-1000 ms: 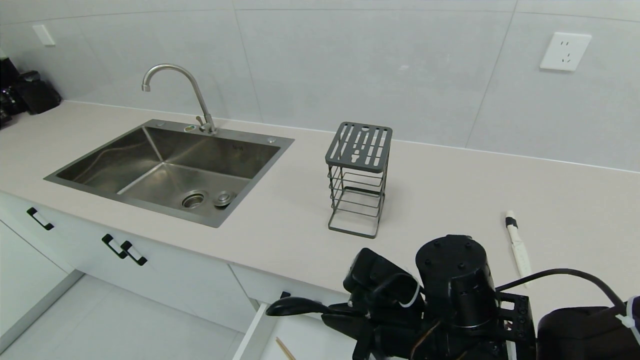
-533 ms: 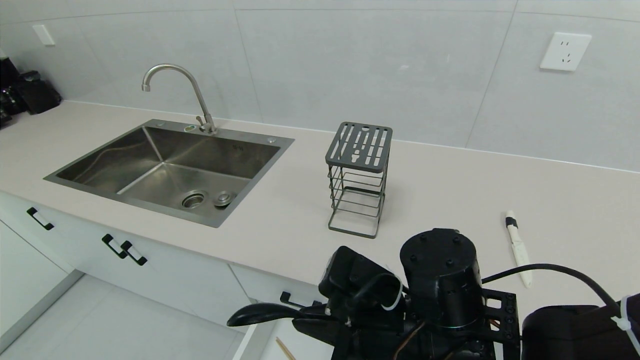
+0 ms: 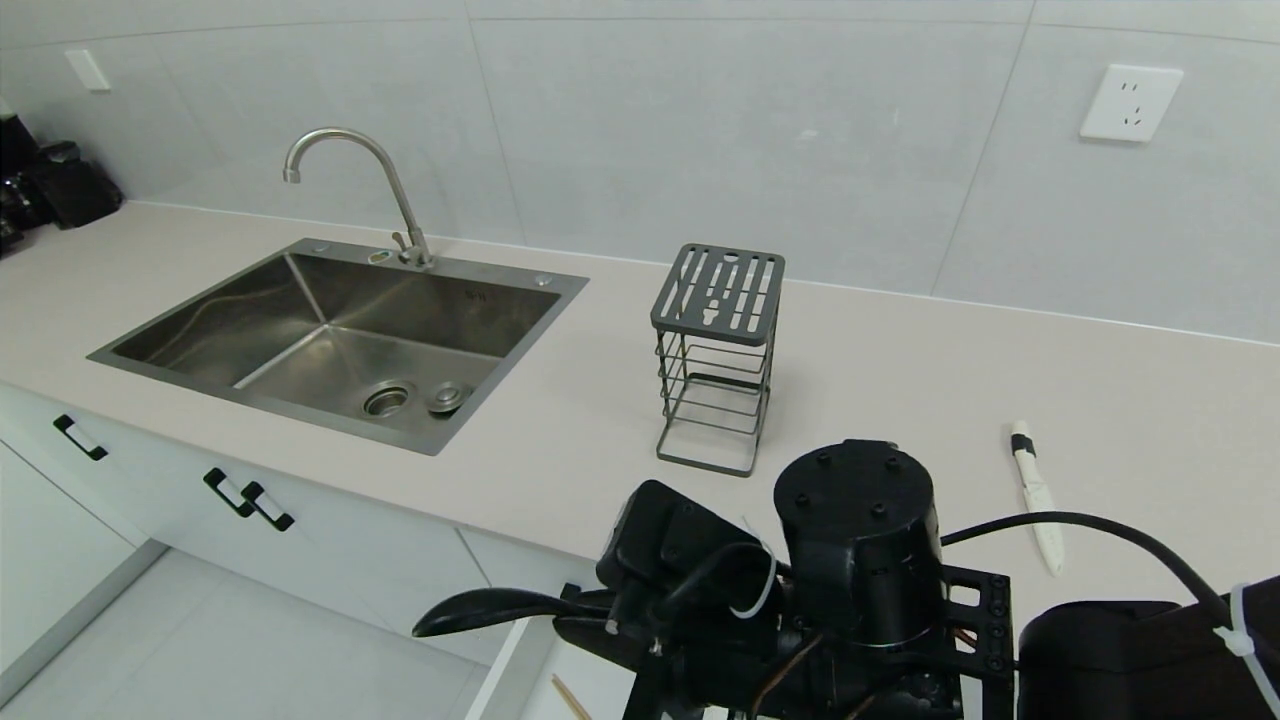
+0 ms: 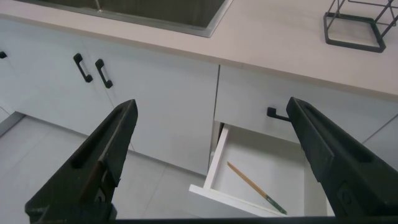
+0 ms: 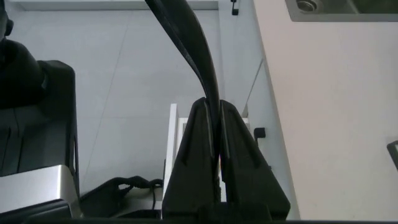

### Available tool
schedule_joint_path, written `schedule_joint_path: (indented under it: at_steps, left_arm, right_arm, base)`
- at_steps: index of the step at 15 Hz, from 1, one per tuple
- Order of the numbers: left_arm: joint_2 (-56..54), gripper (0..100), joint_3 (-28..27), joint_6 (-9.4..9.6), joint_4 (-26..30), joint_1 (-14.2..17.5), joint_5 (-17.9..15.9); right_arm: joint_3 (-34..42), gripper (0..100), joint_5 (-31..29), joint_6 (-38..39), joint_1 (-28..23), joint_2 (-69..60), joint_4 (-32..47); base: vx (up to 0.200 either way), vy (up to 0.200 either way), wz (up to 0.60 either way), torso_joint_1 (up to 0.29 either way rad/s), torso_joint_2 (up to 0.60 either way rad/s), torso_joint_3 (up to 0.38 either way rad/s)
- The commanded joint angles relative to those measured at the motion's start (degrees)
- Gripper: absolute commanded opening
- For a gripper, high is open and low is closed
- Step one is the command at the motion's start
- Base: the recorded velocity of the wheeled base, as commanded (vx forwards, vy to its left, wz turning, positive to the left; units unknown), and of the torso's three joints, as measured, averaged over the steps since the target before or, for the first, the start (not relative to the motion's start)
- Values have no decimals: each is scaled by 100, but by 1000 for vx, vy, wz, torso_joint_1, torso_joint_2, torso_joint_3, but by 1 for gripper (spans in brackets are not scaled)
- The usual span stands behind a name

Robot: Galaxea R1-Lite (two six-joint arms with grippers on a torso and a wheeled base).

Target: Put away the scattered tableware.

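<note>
Black spoon [image 3: 480, 606], farther left than earlier, handle clenched in right gripper [image 5: 212, 115].

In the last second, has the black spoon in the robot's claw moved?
Yes. The black spoon, clamped in the right gripper, shifted toward the robot's left, away from the wire rack.

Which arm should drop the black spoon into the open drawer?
Right. Its gripper is shut on the spoon, near the drawer. The left gripper is open and empty.
</note>
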Motion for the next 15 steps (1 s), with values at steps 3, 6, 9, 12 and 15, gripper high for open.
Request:
schedule_joint_path:
  at_steps: [3, 6, 9, 12, 15]
  left_arm:
    - [0, 100, -1, -1, -1, 2, 2]
    - [0, 100, -1, -1, -1, 2, 2]
    - [0, 100, -1, -1, -1, 2, 2]
    - [0, 100, -1, -1, -1, 2, 2]
    - [0, 100, 7, -1, -1, 2, 2]
  right_arm:
    - [149, 0, -28, -1, 111, -30, -11]
    - [563, 0, -28, -1, 252, -170, -55]
    - [624, 0, -168, -1, 295, -249, -55]
    - [475, 0, -291, -10, 331, -153, -20]
    - [202, 0, -511, -10, 331, 67, 33]
  base:
    - [0, 0, 0, 0, 0, 0]
    - [0, 0, 0, 0, 0, 0]
    - [0, 0, 0, 0, 0, 0]
    - [0, 0, 0, 0, 0, 0]
    - [0, 0, 0, -32, 64, 33]
